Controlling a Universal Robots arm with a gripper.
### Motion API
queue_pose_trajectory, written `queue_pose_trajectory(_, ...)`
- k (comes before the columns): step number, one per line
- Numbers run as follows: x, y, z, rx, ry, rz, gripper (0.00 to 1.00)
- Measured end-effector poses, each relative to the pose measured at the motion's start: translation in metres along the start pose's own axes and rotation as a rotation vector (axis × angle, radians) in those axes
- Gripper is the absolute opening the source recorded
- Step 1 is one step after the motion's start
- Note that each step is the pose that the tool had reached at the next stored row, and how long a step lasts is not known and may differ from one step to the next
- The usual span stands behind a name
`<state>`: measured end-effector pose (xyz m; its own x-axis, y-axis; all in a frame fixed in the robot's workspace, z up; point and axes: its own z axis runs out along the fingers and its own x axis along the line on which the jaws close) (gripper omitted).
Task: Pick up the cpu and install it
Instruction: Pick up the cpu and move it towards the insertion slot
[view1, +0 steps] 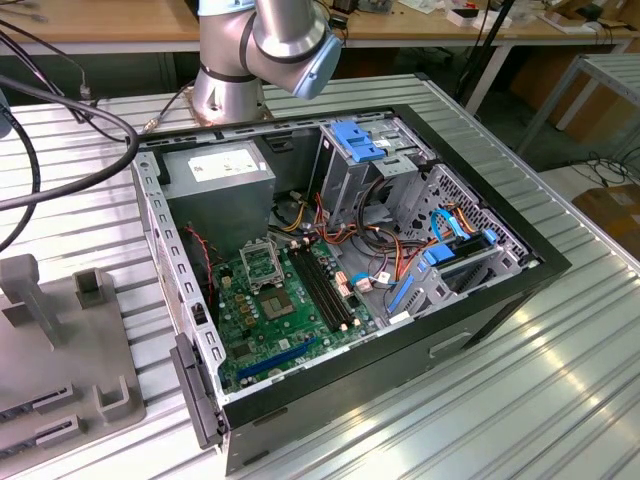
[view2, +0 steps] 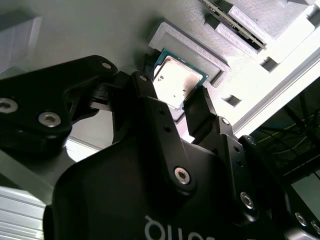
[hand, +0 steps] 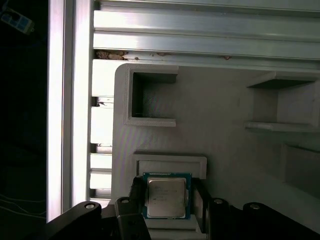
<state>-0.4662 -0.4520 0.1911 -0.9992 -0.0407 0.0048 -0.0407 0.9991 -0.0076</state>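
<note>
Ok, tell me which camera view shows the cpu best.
The first wrist view: it looks squarely onto the cpu, so its whole pale metal face shows, with the grey holder behind it. The second wrist view shows the cpu at a slant, its near edge covered.

Print on the cpu (hand: 166, 198) and the power supply label (view1: 222, 165) is too faint to read.
</note>
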Motion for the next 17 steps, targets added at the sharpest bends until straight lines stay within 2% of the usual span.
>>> queue_pose_trajectory(17,0.0001,0.0,-0.0019,-0.0009,-0.0003,-0.016,0.52)
